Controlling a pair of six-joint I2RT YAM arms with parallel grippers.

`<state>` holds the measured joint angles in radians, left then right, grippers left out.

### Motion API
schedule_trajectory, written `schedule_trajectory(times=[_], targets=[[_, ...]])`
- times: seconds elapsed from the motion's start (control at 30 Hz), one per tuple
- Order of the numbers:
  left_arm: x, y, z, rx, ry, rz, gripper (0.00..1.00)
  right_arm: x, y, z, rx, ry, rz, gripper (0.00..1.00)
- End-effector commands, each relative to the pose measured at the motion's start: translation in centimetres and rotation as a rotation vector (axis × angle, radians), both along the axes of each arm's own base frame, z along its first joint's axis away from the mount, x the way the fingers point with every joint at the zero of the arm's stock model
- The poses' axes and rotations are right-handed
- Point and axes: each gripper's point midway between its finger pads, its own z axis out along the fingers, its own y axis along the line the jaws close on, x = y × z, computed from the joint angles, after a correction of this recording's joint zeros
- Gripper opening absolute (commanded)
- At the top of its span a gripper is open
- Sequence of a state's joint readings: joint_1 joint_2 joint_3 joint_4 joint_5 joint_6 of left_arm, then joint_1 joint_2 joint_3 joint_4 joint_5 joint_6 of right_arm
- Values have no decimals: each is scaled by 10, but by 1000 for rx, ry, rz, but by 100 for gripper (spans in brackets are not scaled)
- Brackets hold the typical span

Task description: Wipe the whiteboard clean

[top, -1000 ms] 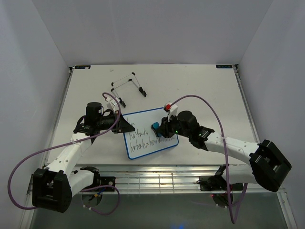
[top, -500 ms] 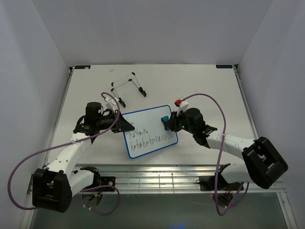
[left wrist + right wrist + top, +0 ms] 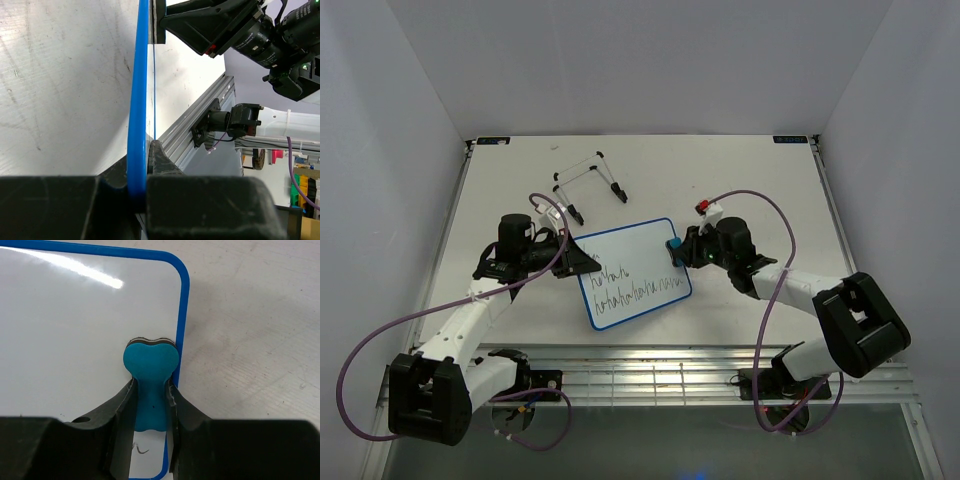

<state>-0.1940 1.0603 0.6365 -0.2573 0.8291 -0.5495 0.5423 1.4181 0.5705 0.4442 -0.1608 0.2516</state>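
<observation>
Swept rightward off the handwriting [image 3: 635, 285], the right gripper [image 3: 150, 390] now meets the right frame of the whiteboard [image 3: 625, 245], which lies mid-frame in the top view. Its jaws clamp a blue bone-shaped eraser [image 3: 151, 357]. The left gripper [image 3: 578, 262] pinches the left frame. Near rows remain, so erasing is unfinished. A wire stand [image 3: 588, 185] stands beyond, apart.

A flat white rectangular tabletop [image 3: 750, 180] fills the middle of the overhead view. In the wrist views its surface shows faint grey scuffs and scratches. A plain pale lavender-white left wall panel [image 3: 390, 150], a matching back wall panel [image 3: 640, 60] and a right wall panel [image 3: 910, 150] close it in on three sides. A ribbed silver aluminium rail [image 3: 650, 372] runs along the near edge, with a dark grey-green surface [image 3: 650, 445] just beyond it. The light is even and soft, casting only faint shadows.
</observation>
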Motion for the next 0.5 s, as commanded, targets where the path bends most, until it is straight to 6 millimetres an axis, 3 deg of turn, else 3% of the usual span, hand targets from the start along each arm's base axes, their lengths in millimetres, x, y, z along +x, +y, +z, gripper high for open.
schedule_trajectory(times=[0.0, 0.27, 0.47], targets=[[-13, -12, 29, -61, -135, -145, 0, -5, -17, -31, -113, 91, -30, 24], [-12, -12, 27, -55, -130, -137, 0, 3, -42, -44, -181, 161, -159, 23], [-10, -11, 25, -44, -127, -122, 0, 5, -58, -21, -178, 132, -250, 23]])
